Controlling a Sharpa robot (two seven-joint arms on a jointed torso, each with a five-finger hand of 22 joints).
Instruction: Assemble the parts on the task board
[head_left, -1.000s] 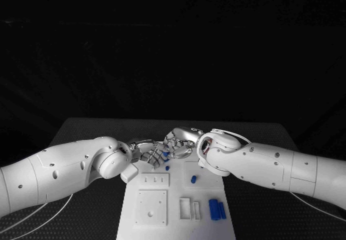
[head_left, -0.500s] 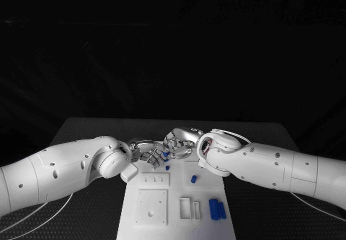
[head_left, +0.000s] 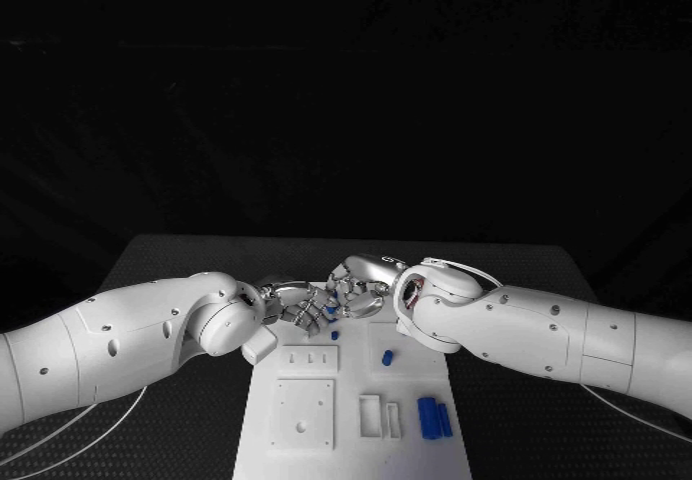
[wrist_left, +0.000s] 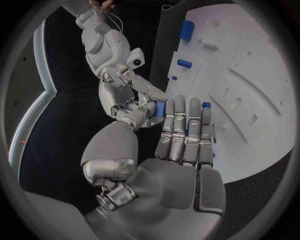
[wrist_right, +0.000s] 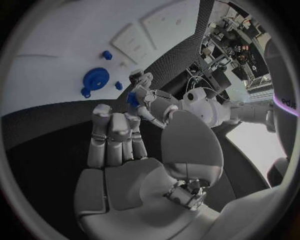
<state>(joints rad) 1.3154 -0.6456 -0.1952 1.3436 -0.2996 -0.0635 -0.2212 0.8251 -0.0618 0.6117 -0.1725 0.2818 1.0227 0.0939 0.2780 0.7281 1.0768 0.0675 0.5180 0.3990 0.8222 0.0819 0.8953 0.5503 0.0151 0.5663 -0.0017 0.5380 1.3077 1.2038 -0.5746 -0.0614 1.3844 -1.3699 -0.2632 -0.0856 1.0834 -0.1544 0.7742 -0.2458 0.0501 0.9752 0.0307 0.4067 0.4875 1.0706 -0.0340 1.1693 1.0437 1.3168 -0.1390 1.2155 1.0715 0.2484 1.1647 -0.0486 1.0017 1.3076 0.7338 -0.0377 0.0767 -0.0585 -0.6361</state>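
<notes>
- In the head view the left hand (head_left: 299, 303) and the right hand (head_left: 364, 280) meet below the middle of the frame, over the far end of the white board (head_left: 353, 400), which runs down to the bottom edge on the black table (head_left: 173, 260).
- A small blue part (head_left: 330, 311) sits between the two hands' fingertips.
- The left wrist view shows that part (wrist_left: 160, 108) pinched in the right hand's (wrist_left: 134, 107) fingers, just beside the tips of the left hand's own fingers (wrist_left: 181, 135), which lie straight and close together; whether the left hand also touches or holds the part cannot be told.
- In the right wrist view the left hand (wrist_right: 147, 97) has the same blue part (wrist_right: 132, 99) at its fingertips, while the right hand's own fingers (wrist_right: 115, 135) are curled inward.
- On the board in the head view: a tiny blue peg (head_left: 335, 336) just below the hands, a short blue cylinder (head_left: 387, 356) to its lower right, and a pair of longer blue bars (head_left: 433, 418) side by side near the lower right of the board.
- The right wrist view also shows a round blue disc (wrist_right: 97, 78) lying on the board in the upper left of the frame, with small blue pegs near it.
</notes>
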